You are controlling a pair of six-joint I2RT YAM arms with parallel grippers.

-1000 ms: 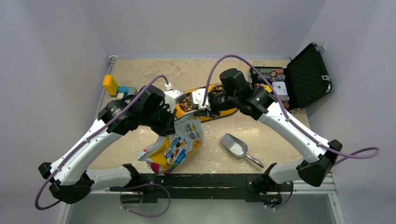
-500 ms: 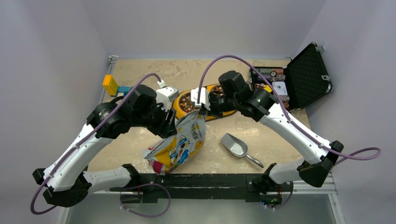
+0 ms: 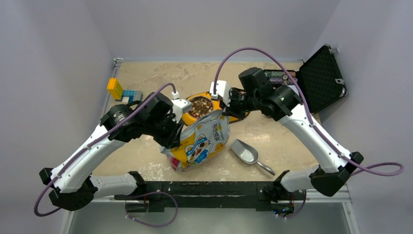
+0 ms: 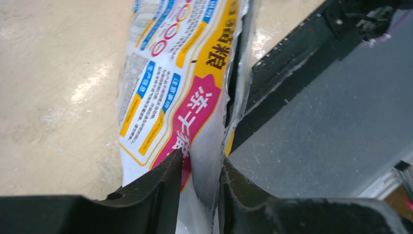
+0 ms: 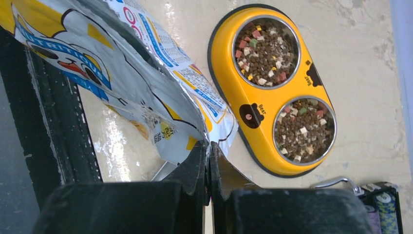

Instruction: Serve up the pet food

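The pet food bag (image 3: 200, 142), white and yellow with a cartoon cat, hangs between both grippers over the table. My left gripper (image 3: 177, 130) is closing on its left top edge; in the left wrist view the fingers (image 4: 200, 163) pinch the bag's printed wall (image 4: 180, 73). My right gripper (image 3: 227, 112) is shut on the right top corner, with the jaws (image 5: 208, 147) closed on the thin bag edge (image 5: 122, 83). Brown kibble (image 5: 265, 46) fills both cups of the yellow double bowl (image 5: 260, 109). In the top view the bowl (image 3: 187, 113) lies just behind the bag, one cup of kibble (image 3: 200, 105) showing.
A metal scoop (image 3: 246, 153) lies on the table right of the bag. An open black case (image 3: 319, 78) with poker chips stands at the back right, and its corner shows in the right wrist view (image 5: 384, 204). Coloured blocks (image 3: 117, 89) sit at the back left.
The bag was hanging slumped toward the front left. Both grippers have shifted it a little right, so it now hangs more upright in front of the bowl. The right gripper moved right.
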